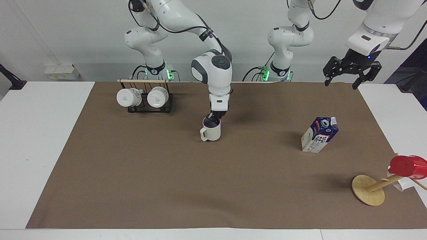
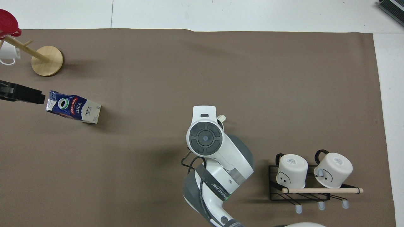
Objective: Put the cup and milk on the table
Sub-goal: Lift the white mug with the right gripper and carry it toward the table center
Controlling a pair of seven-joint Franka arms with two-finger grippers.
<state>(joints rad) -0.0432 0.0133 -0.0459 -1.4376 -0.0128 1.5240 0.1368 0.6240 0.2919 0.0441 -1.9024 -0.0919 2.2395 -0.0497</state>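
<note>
The right gripper [image 1: 214,117] is clenched on the rim of the cup [image 1: 211,132], which stands upright on the brown sheet near the middle of the table [image 1: 43,110], handle toward the right arm's end. In the overhead view the arm hides all of the cup but its handle. The left gripper [image 1: 343,77] hangs released, jaws spread, over the sheet's edge at the left arm's end; that arm waits. The milk [image 1: 319,134] stands upright on the sheet, well apart from the cup, toward the left arm's end.

A black wire rack [image 1: 146,100] with a wooden rod holds two white mugs [image 1: 128,97], toward the right arm's end. A wooden mug tree [image 1: 373,189] carries a red cup [image 1: 407,166] at the sheet's corner. Nothing stands between cup and milk. White wall behind the arm bases.
</note>
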